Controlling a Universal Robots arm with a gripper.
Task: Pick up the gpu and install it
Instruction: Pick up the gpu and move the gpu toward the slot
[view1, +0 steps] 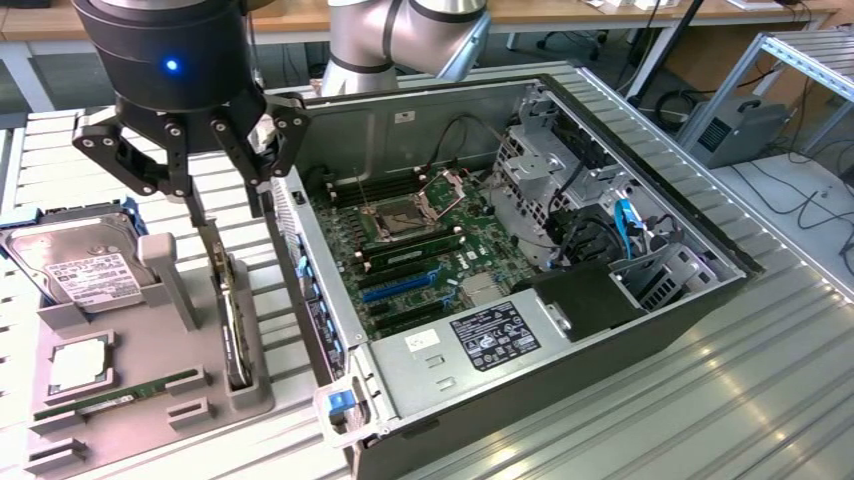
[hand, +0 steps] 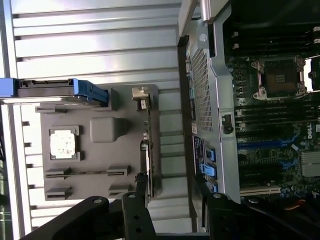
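At the exterior view's left, the gripper hangs with fingers open and empty right over the gpu, which stands on edge in a grey tray beside the open computer case.

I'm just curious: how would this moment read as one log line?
gripper: open | position: over gpu | gpu: on edge in gray holder, not lifted

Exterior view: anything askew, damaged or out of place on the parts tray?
Nothing stands out: the gpu stands on edge in its slot of the grey tray, and the hard drive and memory stick sit in theirs.
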